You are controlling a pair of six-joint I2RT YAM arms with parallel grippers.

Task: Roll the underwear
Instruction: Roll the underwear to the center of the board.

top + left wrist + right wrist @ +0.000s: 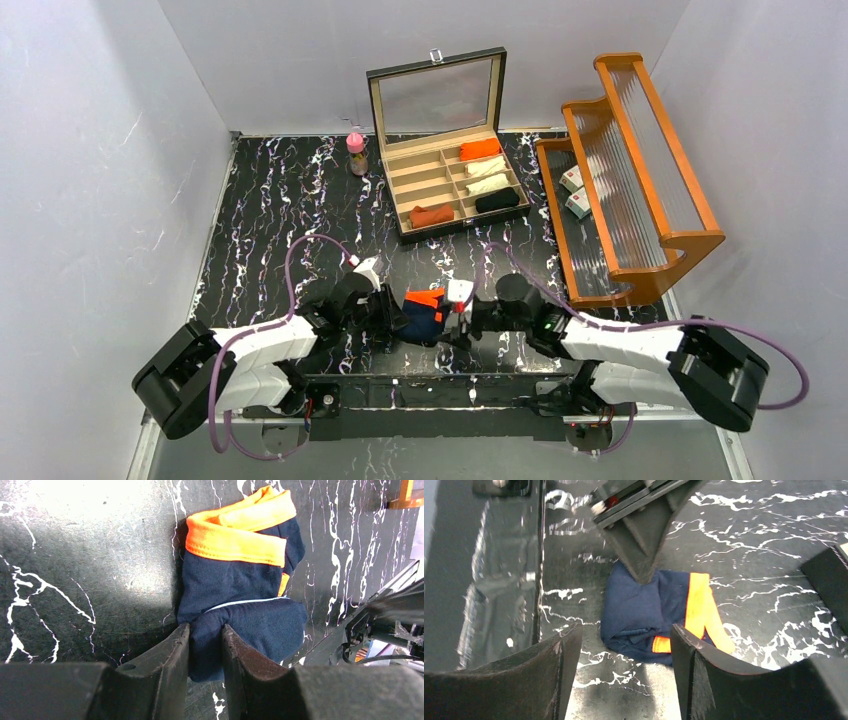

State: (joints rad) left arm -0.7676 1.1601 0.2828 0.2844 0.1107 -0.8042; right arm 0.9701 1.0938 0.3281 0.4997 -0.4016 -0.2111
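The navy blue underwear with bright orange trim (424,312) lies partly rolled on the black marble table (280,210), between my two grippers. My left gripper (206,632) is shut on a fold of its navy cloth (240,610) at the near end; the orange waistband (235,530) points away. My right gripper (624,645) is open and empty, just short of the roll (644,610), its fingers (689,650) not touching the cloth. A rust-orange rolled garment (432,215) lies in the box.
An open compartment box (455,185) with several rolled garments stands at the back middle. A small pink-capped bottle (356,152) stands left of it. A wooden rack (630,170) stands at the right. The table's front edge lies just to the near side of both grippers.
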